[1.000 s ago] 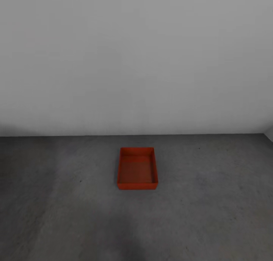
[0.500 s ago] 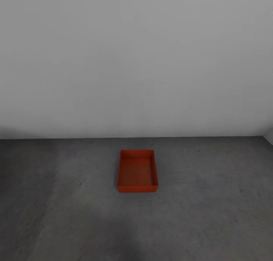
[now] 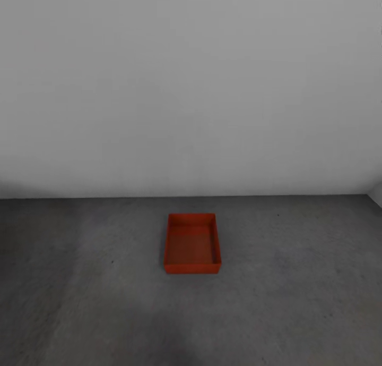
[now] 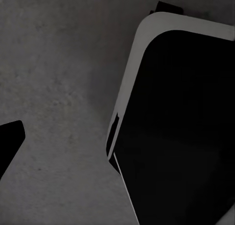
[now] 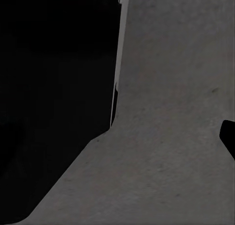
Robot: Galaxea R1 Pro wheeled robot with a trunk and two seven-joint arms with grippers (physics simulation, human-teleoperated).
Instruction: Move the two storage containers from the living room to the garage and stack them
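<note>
From the head camera, the whole picture has slid downward over the last second: the seam between wall and floor sits lower now, and the container (image 3: 192, 243) with it. Everything shifted together, so I read that as my camera or base moving, not the bin.

Working left to right: at the left there is bare concrete floor (image 3: 69, 281) under a plain white wall (image 3: 185, 90). Near the centre sits one orange-red storage container, open side up, flat on the floor, apart from the wall, nothing in it. To the right there is more grey floor, and a sliver of another wall at the far edge.

My left wrist camera looks down past a dark, pale-edged body part of the robot onto the same concrete; the right wrist camera shows much the same. Only a dark tip sits at each frame's edge, so I cannot tell whether either claw is open or closed.

My judgement: this is the garage with the first bin placed, and the second must still be fetched and stacked.
</note>
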